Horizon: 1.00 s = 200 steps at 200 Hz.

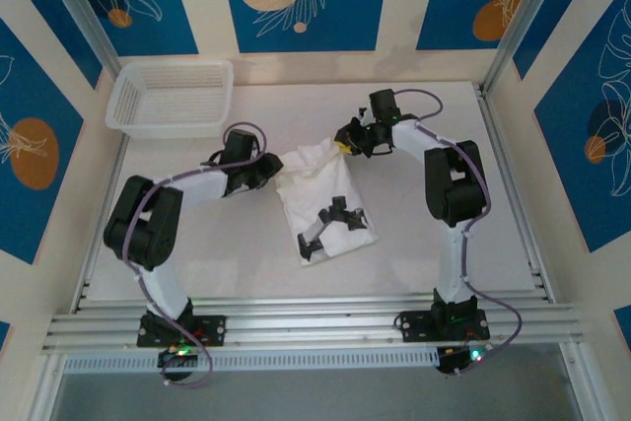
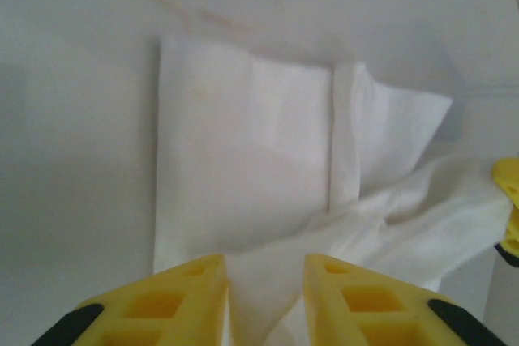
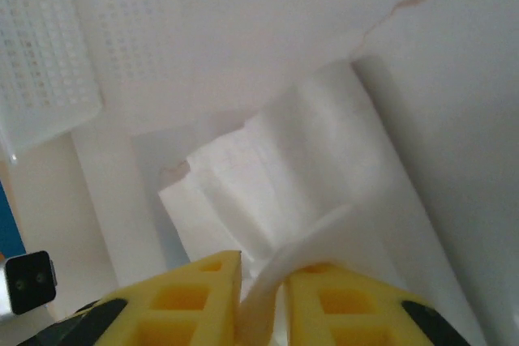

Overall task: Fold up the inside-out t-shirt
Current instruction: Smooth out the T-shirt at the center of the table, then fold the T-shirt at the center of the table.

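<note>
The white t-shirt lies mid-table as a narrow folded strip, its far end lifted and rumpled between the two arms. My left gripper is at the strip's far left corner. In the left wrist view, its yellow fingers are partly open around a point of shirt cloth. My right gripper is at the far right corner. In the right wrist view it is partly open around a curled fold of the shirt. A yellow right fingertip shows at the left wrist view's edge.
A white plastic mesh basket stands at the far left of the table and also shows in the right wrist view. Bare white tabletop surrounds the shirt. Metal rails run along the near edge.
</note>
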Each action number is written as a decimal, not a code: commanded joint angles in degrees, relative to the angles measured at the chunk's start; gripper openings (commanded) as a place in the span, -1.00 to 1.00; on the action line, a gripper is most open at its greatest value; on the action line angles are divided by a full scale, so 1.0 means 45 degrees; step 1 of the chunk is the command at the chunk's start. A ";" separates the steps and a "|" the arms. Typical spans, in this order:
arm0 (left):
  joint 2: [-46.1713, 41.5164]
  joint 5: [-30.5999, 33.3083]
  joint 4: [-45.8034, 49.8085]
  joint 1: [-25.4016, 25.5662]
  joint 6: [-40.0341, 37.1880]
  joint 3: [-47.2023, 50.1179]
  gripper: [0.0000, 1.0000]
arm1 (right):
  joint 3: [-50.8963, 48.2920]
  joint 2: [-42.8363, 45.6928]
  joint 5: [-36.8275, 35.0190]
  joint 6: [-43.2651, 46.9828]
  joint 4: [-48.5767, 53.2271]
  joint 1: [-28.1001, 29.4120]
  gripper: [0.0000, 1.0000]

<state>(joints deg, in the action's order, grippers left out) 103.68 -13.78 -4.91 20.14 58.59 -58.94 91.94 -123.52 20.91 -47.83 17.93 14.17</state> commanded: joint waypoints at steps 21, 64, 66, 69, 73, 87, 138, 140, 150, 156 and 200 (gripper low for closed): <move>0.0371 -0.0505 -0.0845 -0.1379 0.0236 -0.0778 -0.28 | 0.2823 -0.0713 0.0751 0.0649 0.1785 -0.0551 -0.23; -0.1226 -0.0075 0.0310 -0.2376 -0.0815 -0.0245 -0.20 | 0.2894 0.0232 0.1269 0.1755 0.2293 -0.1210 0.04; -0.1297 -0.0080 0.0480 -0.2369 -0.0935 -0.0253 -0.20 | 0.2744 0.0314 0.1266 0.1849 0.2272 -0.1210 0.03; -0.1386 -0.0082 0.0758 -0.2325 -0.1109 -0.0276 -0.20 | 0.2556 0.0457 0.1259 0.2037 0.2258 -0.1189 0.03; -0.1476 -0.0072 0.1154 -0.2239 -0.1350 -0.0314 -0.19 | 0.2275 0.0619 0.1224 0.2286 0.2230 -0.1151 0.02; -0.1611 -0.0120 0.2069 -0.1809 -0.2149 -0.0333 -0.18 | 0.1278 0.1013 0.0851 0.3318 0.2221 -0.0885 0.02; -0.0685 -0.0349 0.2563 -0.1041 -0.3172 -0.0298 0.21 | 0.0860 0.0382 -0.1008 0.6389 0.2515 -0.0261 0.35; -0.0615 -0.0427 0.2596 -0.1024 -0.3199 -0.0364 0.22 | 0.0971 0.0273 -0.1002 0.6459 0.2591 -0.0245 0.35; -0.0221 -0.0645 0.2636 -0.0928 -0.3353 -0.0739 0.27 | 0.1597 -0.0203 -0.1112 0.6814 0.2980 -0.0139 0.33; -0.0020 -0.0639 0.2651 -0.0868 -0.3396 -0.0923 0.28 | 0.1949 -0.0517 -0.1246 0.6957 0.3191 -0.0089 0.30; 0.1453 -0.0618 0.2448 -0.0581 -0.3323 -0.2137 0.29 | 0.3525 -0.2131 -0.1164 0.7128 0.3920 -0.0001 0.27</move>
<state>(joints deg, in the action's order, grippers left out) 107.53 -15.05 5.76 16.53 44.77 -64.60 104.73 -130.13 15.62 -18.87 31.68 14.06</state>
